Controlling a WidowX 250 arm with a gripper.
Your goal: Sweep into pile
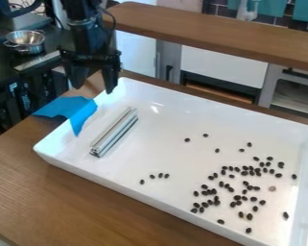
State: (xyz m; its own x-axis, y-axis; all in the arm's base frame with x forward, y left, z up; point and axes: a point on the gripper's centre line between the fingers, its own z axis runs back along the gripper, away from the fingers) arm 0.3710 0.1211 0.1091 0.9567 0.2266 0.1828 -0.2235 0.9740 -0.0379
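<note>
My gripper [93, 86] hangs above the tray's back left corner, its two fingers spread apart with nothing between them. Dark beans [248, 173] lie scattered over the right part of the white tray [157, 137], densest toward the right, with a few strays farther up. Several more beans [152, 176] sit near the tray's front wall, left of the main scatter. A silver metal bar [114, 132] lies slantwise in the tray's left part, below and right of the gripper and apart from it.
Blue tape or cloth [71, 109] drapes over the tray's left rim. The tray stands on a wooden table [66, 192]. A metal colander [25, 42] is on the dark counter at the upper left, and a wooden shelf [214, 36] runs along the back.
</note>
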